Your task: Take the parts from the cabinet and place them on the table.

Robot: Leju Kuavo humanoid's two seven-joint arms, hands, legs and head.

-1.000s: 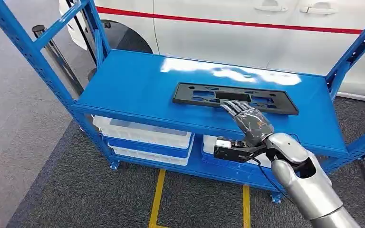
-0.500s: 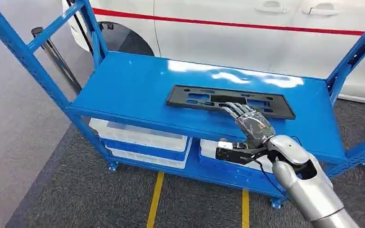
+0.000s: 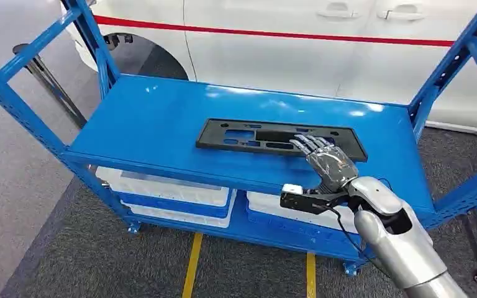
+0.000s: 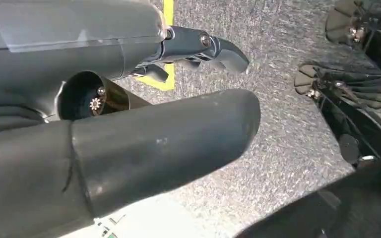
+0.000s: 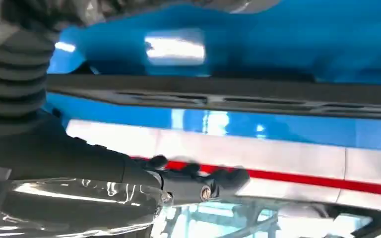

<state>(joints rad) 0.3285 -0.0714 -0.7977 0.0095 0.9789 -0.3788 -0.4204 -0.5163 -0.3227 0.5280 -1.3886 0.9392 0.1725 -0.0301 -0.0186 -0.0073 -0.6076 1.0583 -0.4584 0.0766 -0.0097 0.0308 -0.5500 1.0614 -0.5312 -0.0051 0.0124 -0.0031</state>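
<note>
Black plastic is the thing to watch: a long flat black part (image 3: 281,139), pierced with rectangular cut-outs, lies flat on the top shelf of the blue metal cabinet (image 3: 155,118), towards the right of its middle and near the front edge. The right hand (image 3: 324,162) reaches in from below on its silver arm (image 3: 397,242), palm down, fingers (image 3: 311,145) stretched forward across the near edge of the part, right of its centre; they hover above it, and whether anything is hooked under the edge I cannot tell, so no proper hold shows. From the right wrist camera the same part (image 5: 228,95) runs as a dark bar across the blue shelf, with the hand (image 5: 129,183) close by, its fingers extended. The left hand (image 4: 129,144) hangs over grey carpet (image 4: 287,124) beside a yellow floor line (image 4: 167,44), thumb and fingers apart, holding nothing. Under the top shelf sit white bins (image 3: 168,186) on the lower level. Behind the cabinet stands a white car (image 3: 323,56) with a red stripe along its side, and the yellow line (image 3: 191,267) runs up to the cabinet's foot.
</note>
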